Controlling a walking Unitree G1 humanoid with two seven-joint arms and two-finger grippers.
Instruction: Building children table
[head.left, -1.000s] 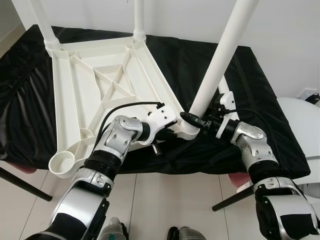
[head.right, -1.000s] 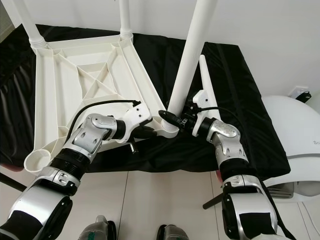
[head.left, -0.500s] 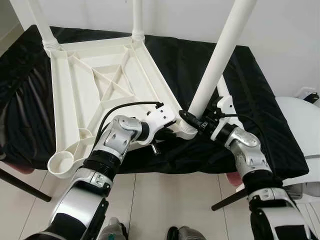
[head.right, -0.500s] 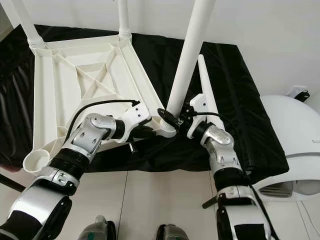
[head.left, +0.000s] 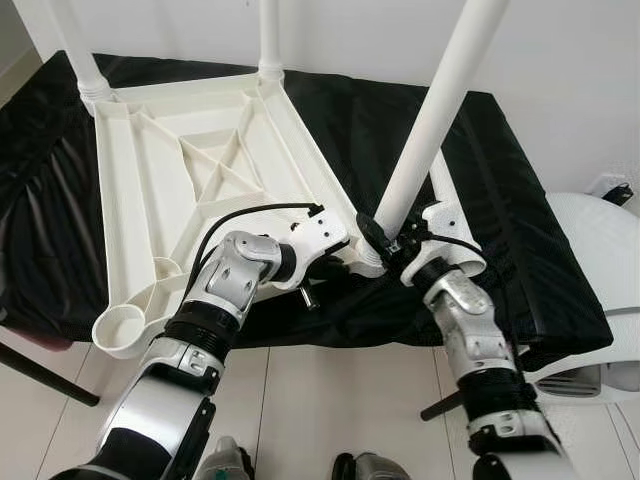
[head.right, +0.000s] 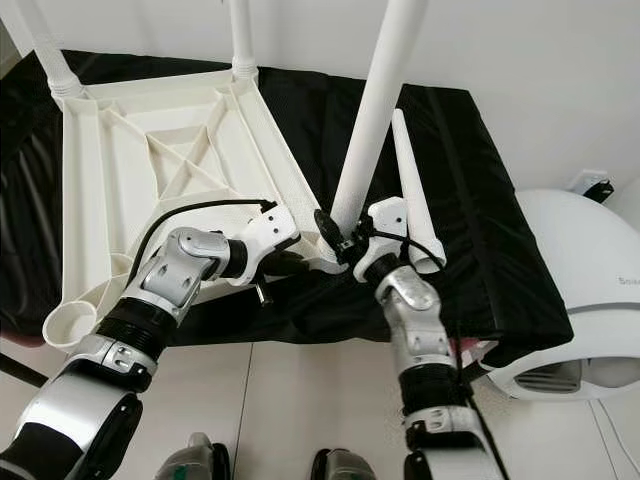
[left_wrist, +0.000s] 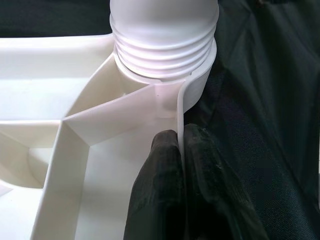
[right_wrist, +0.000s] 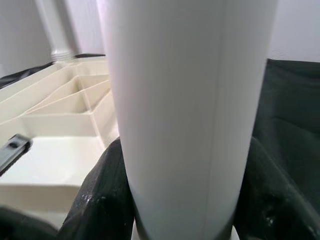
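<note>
Leg (head.left: 437, 110) clasped low by right gripper (head.left: 385, 240); tabletop rim (left_wrist: 181, 150) pinched by left gripper (left_wrist: 182, 200)
Cross-threading was risked at the near-right socket (left_wrist: 165, 75) if the upright leg was tilted while being turned

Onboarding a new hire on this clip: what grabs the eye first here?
The upside-down white tabletop on the black cloth, ribs up, with legs standing in its far corners. Then the near leg, upright in its corner socket, with the right end effector clamped around its base. The left end effector pinches the tabletop's edge right beside that socket, and a spare leg lies on the cloth.
</note>
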